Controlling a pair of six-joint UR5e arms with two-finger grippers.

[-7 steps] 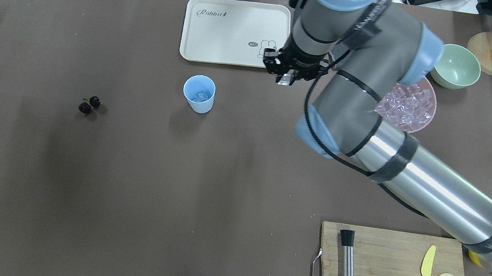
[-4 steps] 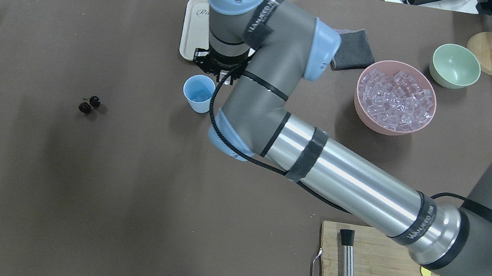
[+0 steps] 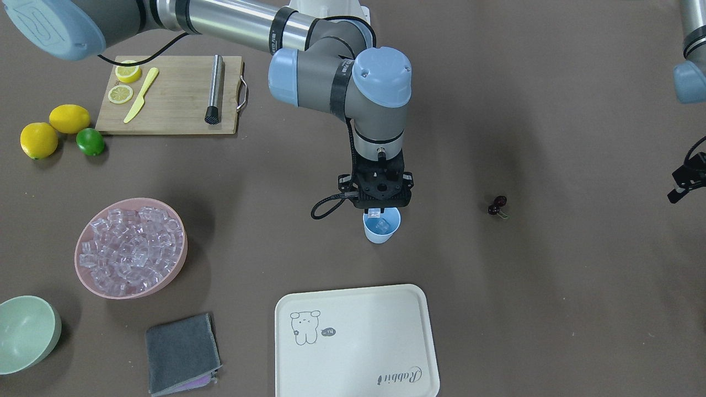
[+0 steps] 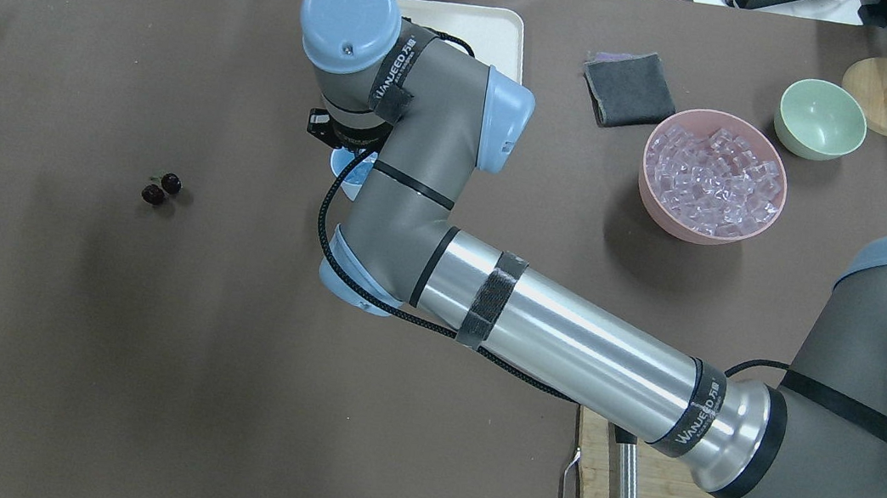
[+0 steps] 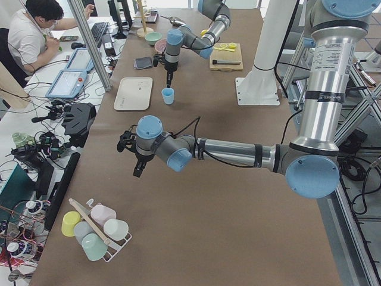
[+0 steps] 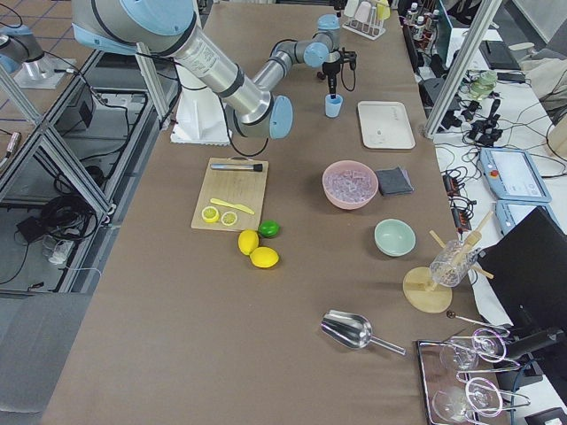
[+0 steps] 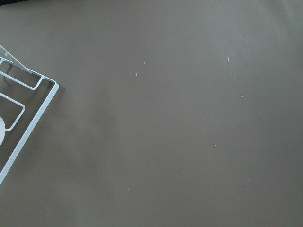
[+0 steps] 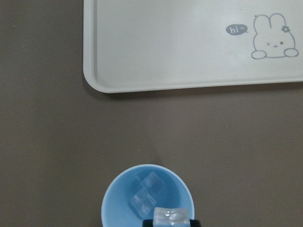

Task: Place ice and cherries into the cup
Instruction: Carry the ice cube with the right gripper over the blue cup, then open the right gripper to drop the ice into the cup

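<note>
The light blue cup (image 3: 381,227) stands mid-table, holding two ice cubes (image 8: 150,181); in the overhead view only its edge (image 4: 351,170) shows under my right arm. My right gripper (image 3: 379,211) hangs straight over the cup, shut on one clear ice cube (image 8: 169,215) just above the cup's (image 8: 117,202) rim. The cherries (image 3: 498,205) lie on the table apart from the cup, also visible in the overhead view (image 4: 160,189). My left gripper (image 5: 138,167) hovers over bare table far from both; I cannot tell whether it is open or shut.
A pink bowl (image 3: 165,264) full of ice cubes, a pale green bowl (image 3: 27,331) and a grey cloth (image 3: 182,353) lie on the right arm's side. A cream tray (image 3: 356,342) lies beyond the cup. A cutting board (image 3: 176,94), lemons and a lime sit near the base.
My right arm has swung from near the pink bowl, across the tray's edge, to a spot directly over the cup. The cherries and cup have not moved.
</note>
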